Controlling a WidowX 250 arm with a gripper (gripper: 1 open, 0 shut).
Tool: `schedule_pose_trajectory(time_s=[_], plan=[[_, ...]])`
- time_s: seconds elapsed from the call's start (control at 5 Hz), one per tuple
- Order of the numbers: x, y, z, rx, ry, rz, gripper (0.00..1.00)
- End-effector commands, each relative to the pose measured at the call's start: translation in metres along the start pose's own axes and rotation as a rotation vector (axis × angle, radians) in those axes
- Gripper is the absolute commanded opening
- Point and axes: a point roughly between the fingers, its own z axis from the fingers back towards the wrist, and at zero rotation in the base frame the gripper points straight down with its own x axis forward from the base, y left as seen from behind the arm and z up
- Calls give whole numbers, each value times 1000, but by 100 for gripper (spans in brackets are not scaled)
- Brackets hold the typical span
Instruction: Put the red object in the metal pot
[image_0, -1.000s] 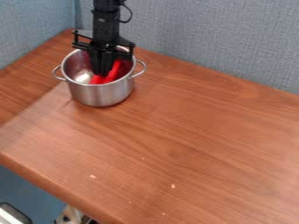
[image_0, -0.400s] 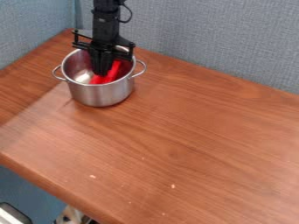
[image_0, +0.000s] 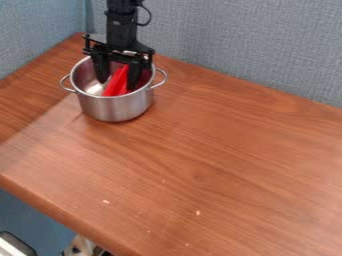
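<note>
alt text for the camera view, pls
A black robot gripper points down into a round shiny steel pot at the back left of a wooden table, jaws spread, with a bright red block leaning inside the pot between them.

red object (image_0: 120, 80): bright red. pot (image_0: 114, 100): shiny silver steel, with pale reflections on its wall. end effector (image_0: 119, 62): black. worktop (image_0: 201, 160): warm reddish-brown wood grain, faint lighter streaks. wall (image_0: 254, 40): muted blue-grey, finely speckled texture.
</note>
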Motion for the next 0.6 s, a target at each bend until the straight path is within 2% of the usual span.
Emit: schedule_pose_trajectory(time_s=[0.0,0.2,0.4], plan=[[8,5,30,2,-97,9,0],[8,6,32,-2,-101,9,0],[8,6,33,-1,-105,6,100]])
